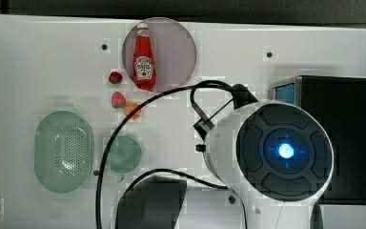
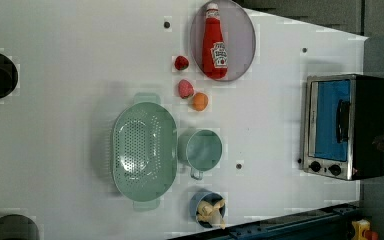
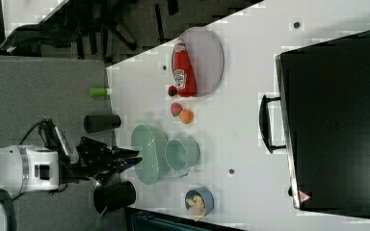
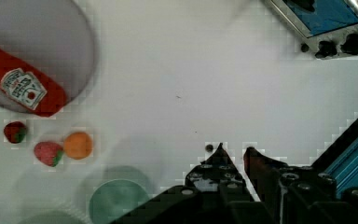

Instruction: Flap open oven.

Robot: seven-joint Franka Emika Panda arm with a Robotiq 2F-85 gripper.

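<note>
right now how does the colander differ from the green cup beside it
The colander is oval, wide and perforated, with a tab handle at each end; the green cup is round, much smaller, solid-walled, with one small loop handle. In the left view the colander lies on the cup's left. Both are pale green, open side up and look empty.

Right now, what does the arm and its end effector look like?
The arm has a glossy white casing and a dark grey round cap with a glowing blue light. Black cables loop alongside it. The end effector is black, with bolted finger mounts.
</note>
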